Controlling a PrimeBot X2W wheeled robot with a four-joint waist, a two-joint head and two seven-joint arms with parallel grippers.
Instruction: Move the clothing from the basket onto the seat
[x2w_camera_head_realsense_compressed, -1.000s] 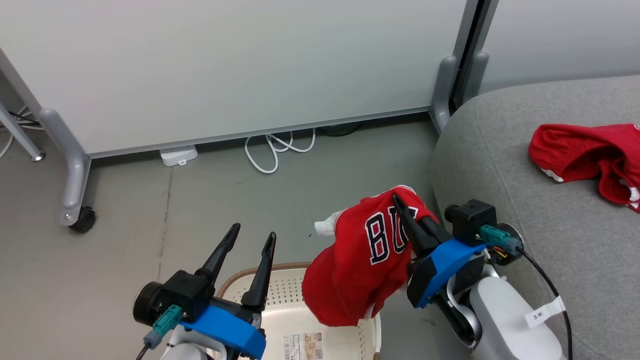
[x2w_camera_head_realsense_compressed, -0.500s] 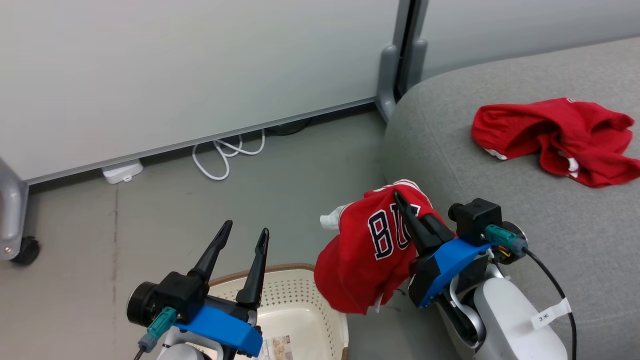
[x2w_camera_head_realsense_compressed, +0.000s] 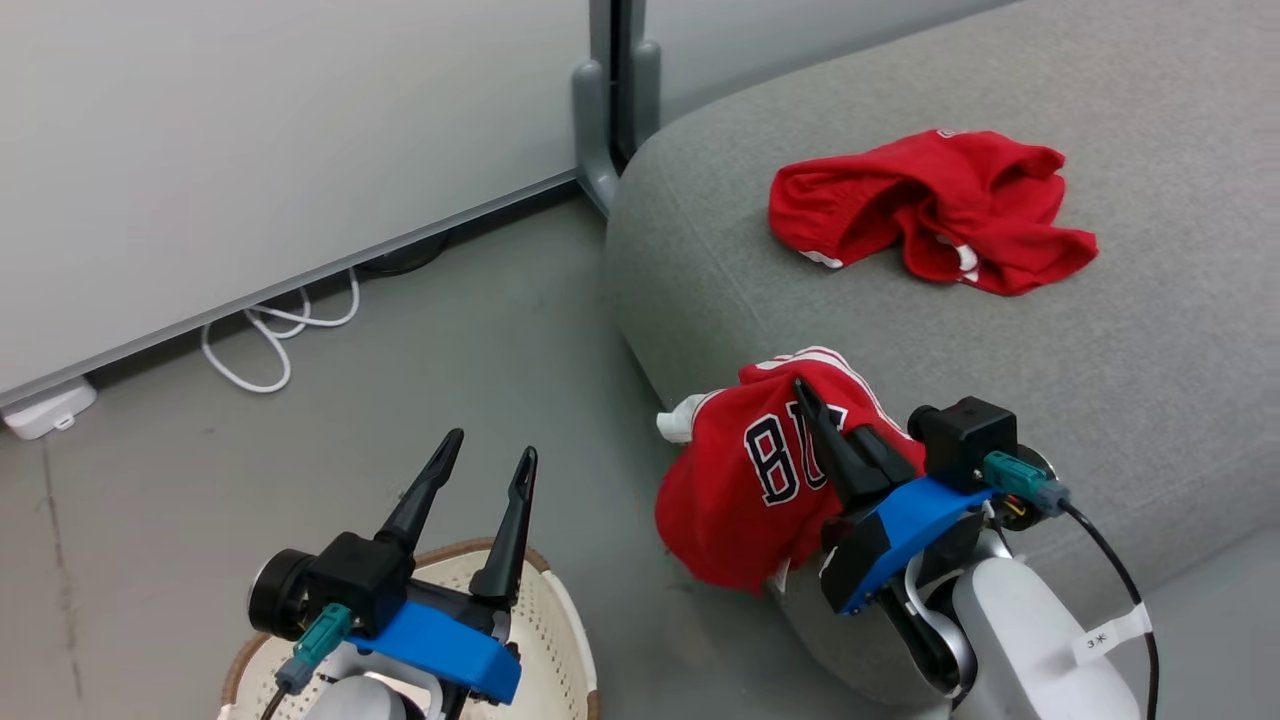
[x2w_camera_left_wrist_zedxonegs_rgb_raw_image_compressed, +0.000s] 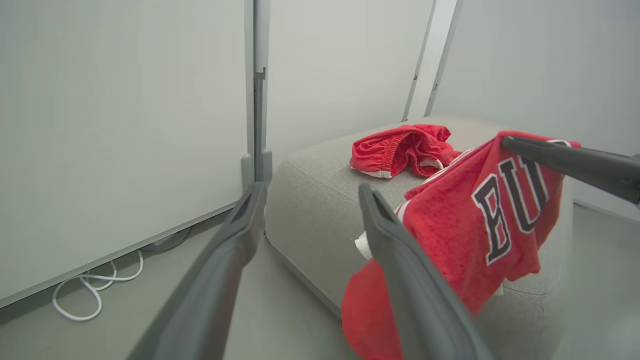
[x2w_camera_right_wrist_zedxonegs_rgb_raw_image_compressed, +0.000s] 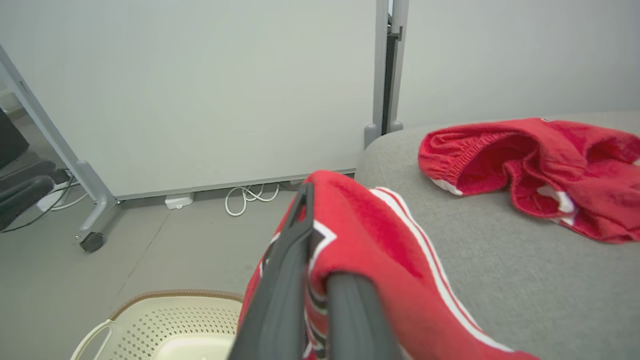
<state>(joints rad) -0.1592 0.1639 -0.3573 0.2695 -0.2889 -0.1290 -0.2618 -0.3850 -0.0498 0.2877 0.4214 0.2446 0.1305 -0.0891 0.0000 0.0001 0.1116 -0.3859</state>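
Starting with the red jersey (x2w_camera_head_realsense_compressed: 745, 480): out of the basket (x2w_camera_head_realsense_compressed: 555, 620) and dangling in the air from the right gripper (x2w_camera_head_realsense_compressed: 802, 392), white stripes up top, black-white lettering facing the left arm. Hanging just beside the rounded near edge of the seat (x2w_camera_head_realsense_compressed: 1150, 340), not lying on it; contact with its side impossible to tell. Red shorts (x2w_camera_head_realsense_compressed: 930, 205) already up on the seat, crumpled, well apart from the jersey. Basket down on the floor (x2w_camera_head_realsense_compressed: 480, 330) under the left arm, brown braided rim and perforated wall showing, plus a pale bottom in the right wrist view; rest of the inside hidden.

Right gripper clamped tight on a fold of the jersey, fingers pointing up and forward, forearm low at the seat's front. Left gripper (x2w_camera_head_realsense_compressed: 491, 447) spread wide with nothing in it, hovering above the basket, fingers aimed forward too.

Grey floor all round, pale partition panels (x2w_camera_head_realsense_compressed: 250, 130) behind on grey feet, white cable (x2w_camera_head_realsense_compressed: 265, 345) looped along the base, small white block (x2w_camera_head_realsense_compressed: 45, 410) close by.
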